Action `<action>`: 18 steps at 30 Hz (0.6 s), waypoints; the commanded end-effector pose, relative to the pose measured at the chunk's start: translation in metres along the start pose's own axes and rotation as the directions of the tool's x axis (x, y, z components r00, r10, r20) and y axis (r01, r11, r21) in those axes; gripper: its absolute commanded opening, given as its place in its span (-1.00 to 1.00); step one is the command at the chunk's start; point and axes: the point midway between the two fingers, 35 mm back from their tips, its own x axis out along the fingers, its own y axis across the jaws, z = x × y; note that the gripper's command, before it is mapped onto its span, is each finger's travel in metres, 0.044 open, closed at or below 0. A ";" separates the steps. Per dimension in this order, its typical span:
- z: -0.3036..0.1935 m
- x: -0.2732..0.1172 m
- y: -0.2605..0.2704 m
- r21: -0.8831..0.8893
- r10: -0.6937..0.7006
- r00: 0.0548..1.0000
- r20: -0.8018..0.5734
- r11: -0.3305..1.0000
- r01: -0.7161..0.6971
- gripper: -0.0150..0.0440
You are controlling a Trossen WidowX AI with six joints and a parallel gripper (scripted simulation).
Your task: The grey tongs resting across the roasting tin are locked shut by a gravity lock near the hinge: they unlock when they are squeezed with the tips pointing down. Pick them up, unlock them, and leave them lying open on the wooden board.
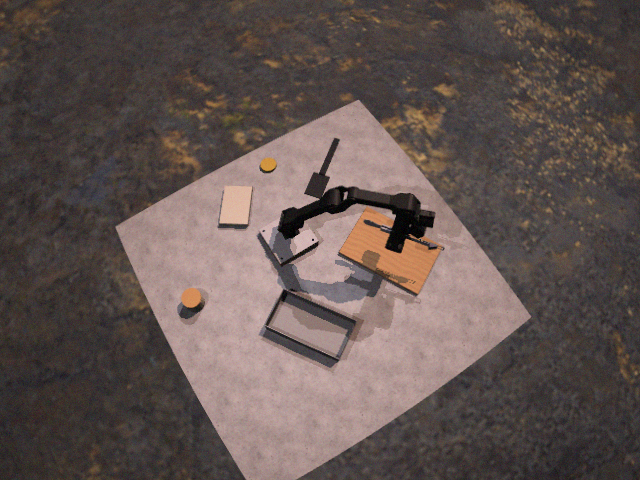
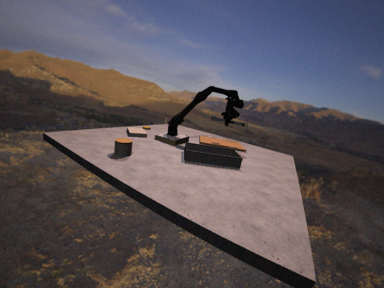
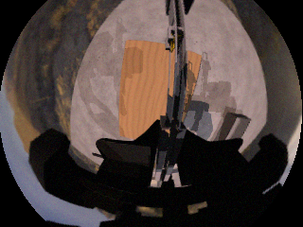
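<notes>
Dusk hills behind counter (image 2: pixel 216 198): our end effector (image 1: pixel 397 238) grips tongs (image 1: pixel 421 241) above wooden board (image 1: pixel 372 253), 3 o'clock; unlocking, placing remain.

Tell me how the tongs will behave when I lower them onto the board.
Tongs: long, thin, gripped mid-length by the end effector, so probably stiff. They hang roughly level above the wooden board, so they should land flat. Narrow arms may pivot once released.

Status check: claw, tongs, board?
Claw shut on the tongs. Tongs held level in the air above the wooden board, not set down. Roasting tin off to the side, nothing in the way.
</notes>
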 end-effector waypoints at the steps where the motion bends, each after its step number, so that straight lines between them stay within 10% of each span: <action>1: -0.003 -0.002 0.027 0.081 0.006 1.000 0.007 0.997 -0.006 -1.00; 18: -0.008 -0.002 0.057 0.167 0.005 1.000 0.013 0.986 -0.007 -1.00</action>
